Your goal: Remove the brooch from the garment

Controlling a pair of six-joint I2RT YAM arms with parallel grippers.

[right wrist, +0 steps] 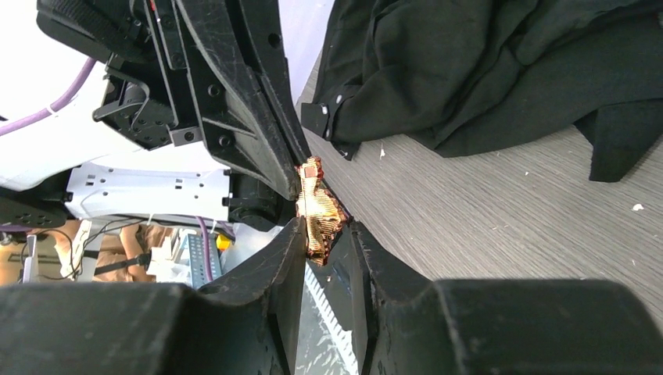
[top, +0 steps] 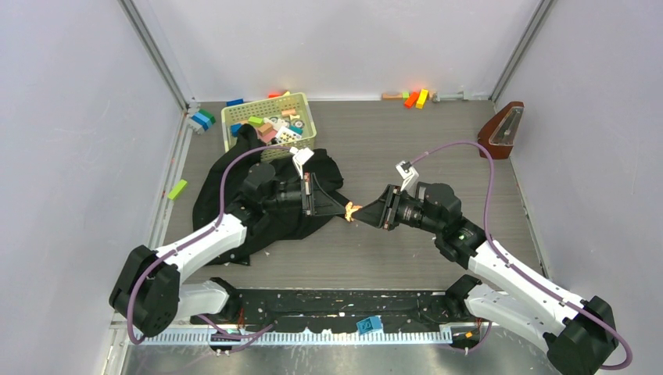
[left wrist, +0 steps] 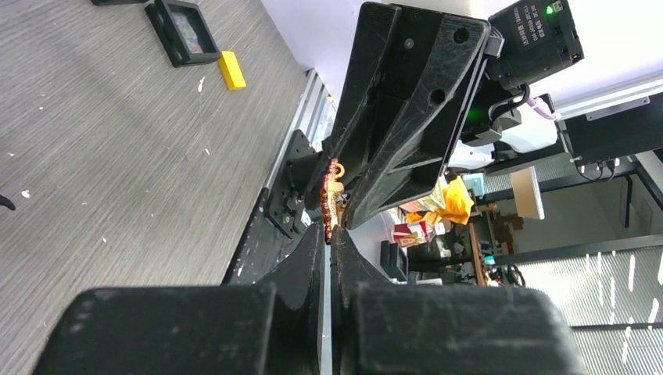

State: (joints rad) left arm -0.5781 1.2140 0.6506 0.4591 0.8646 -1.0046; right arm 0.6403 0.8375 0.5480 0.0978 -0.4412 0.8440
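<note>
1. Found the right gripper (right wrist: 324,234) closest to its wrist camera, jaws a narrow gap apart, with the lower end of the brooch (right wrist: 319,205) sitting in that gap.
2. Could not tell whether those jaws actually pinched the brooch or merely flanked it.
3. Saw the left gripper (left wrist: 328,231) closed tight on the opposite end of the brooch, jaws pressed together around it.
4. Placed the brooch over bare table (top: 406,156), between the two grippers set tip to tip near the table's middle, just beside the garment's (top: 205,195) right edge and not touching it.
5. Noted the garment lying crumpled on the table's left half, partly under the left arm (top: 203,238), its far edge up against a yellow basket (top: 270,100) holding toy blocks (top: 274,125).
6. Spotted two small white dots (right wrist: 338,99) on a fold of the garment in the right wrist view.
7. Logged a few loose blocks (top: 414,98) along the far wall and a brown wedge-shaped object (top: 502,129) at the far right, well apart from both grippers.
8. Glimpsed a black frame (left wrist: 184,31) beside a yellow block (left wrist: 231,69) in the left wrist view.
</note>
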